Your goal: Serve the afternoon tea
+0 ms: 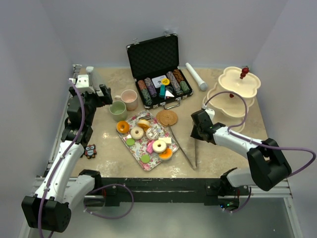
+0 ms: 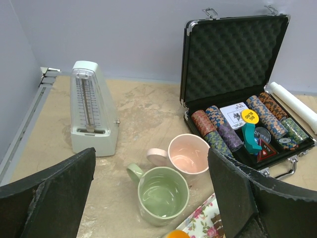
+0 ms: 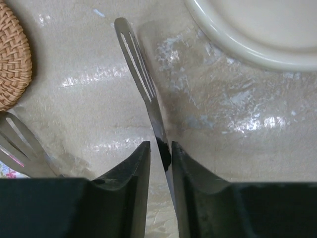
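Tongs (image 3: 147, 91) lie beside a wicker coaster (image 1: 167, 117), near an open poker-chip case (image 1: 156, 59).

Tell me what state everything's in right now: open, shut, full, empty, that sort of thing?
Poker case, open, lid upright.
Pink cup, upright, empty.
Green cup, upright, empty.
Stand, upright, top tier bare.
Left pincer, open, facing the cups.
Right pincer, nearly shut astride one arm of the tongs; grip unsure.
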Available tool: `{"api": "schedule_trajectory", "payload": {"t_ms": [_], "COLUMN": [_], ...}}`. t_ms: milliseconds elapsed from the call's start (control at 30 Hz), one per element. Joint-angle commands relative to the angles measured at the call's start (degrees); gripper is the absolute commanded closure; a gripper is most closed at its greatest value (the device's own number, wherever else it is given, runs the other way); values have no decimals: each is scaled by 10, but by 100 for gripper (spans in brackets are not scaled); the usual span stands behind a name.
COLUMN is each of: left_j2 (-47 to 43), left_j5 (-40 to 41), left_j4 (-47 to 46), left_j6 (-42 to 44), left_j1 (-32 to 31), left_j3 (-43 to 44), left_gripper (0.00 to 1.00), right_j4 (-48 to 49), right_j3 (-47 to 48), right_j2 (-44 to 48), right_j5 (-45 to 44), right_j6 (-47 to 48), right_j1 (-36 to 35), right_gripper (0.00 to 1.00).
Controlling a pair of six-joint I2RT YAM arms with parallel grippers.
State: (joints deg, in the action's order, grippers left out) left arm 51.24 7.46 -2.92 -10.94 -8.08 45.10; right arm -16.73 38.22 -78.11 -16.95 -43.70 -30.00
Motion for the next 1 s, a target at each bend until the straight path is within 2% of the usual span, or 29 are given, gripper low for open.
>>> {"api": "schedule_trajectory", "payload": {"t_ms": [0,167,233,300,500,633,733,967], "left_j2": [-9,-7,-6,-5,-2,0,0,-1], "left_j5": [-9,-10,-10,-10,-14,-17,-16,-18], "left_j4": [-27,-27,-27,-29,-30,-31,-31,-36], "left_j6": [1,1,2,1,0,0,0,0], "left_j1": [-4,-4,-4,-4,-4,-4,-4,-6], "left_j3": [-3,-3,-4,-4,-4,-4,-5,-9], "left_gripper": [0,0,0,0,0,0,0,0], "right_j4": [29,35,31,28,8,9,59,57], "right_j3": [-1,3,10,21,66,121,171,344], "right_j2": [-10,-13,-9,2,54,52,26,-120], "right_j5": [6,8,11,17,23,-13,-14,-14], "right_j6": [5,8,15,27,70,145,248,403], "right_j1": [-2,-4,-5,-6,-9,-9,-9,-9], "right_gripper": [80,88,96,100,100,100,100,100]}}
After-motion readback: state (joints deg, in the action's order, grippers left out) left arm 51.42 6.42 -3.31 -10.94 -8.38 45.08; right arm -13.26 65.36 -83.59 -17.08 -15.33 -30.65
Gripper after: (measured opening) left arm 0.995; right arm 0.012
